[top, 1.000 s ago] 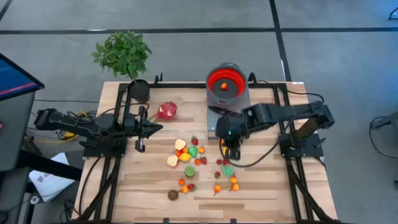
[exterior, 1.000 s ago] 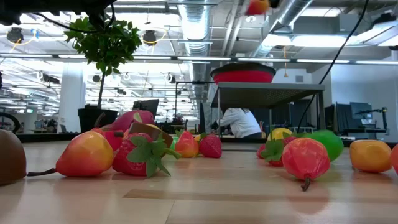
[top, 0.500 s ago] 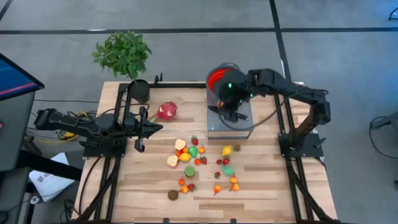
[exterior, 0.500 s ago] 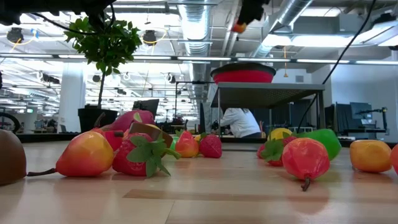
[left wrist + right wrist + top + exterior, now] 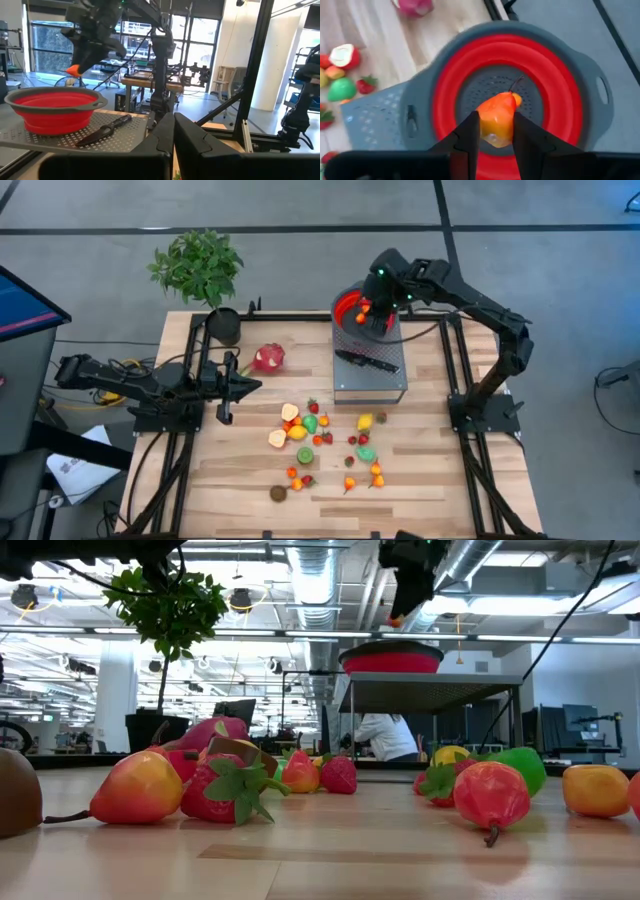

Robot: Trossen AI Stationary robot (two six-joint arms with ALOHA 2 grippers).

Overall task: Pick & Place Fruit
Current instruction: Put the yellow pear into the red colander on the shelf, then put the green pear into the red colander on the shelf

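A: What's on the tabletop (image 5: 430,470)?
B: Wooden planks; fruit (image 5: 325,442) scattered mid-table, a plant (image 5: 198,265) at the back, an office behind.
A: And the raised grey stand (image 5: 370,375)?
B: It carries a knife (image 5: 367,361) and red bowl (image 5: 350,308); the right end effector (image 5: 495,131) grips an orange pear (image 5: 499,118) over the bowl. The left end effector (image 5: 255,386) rests closed.
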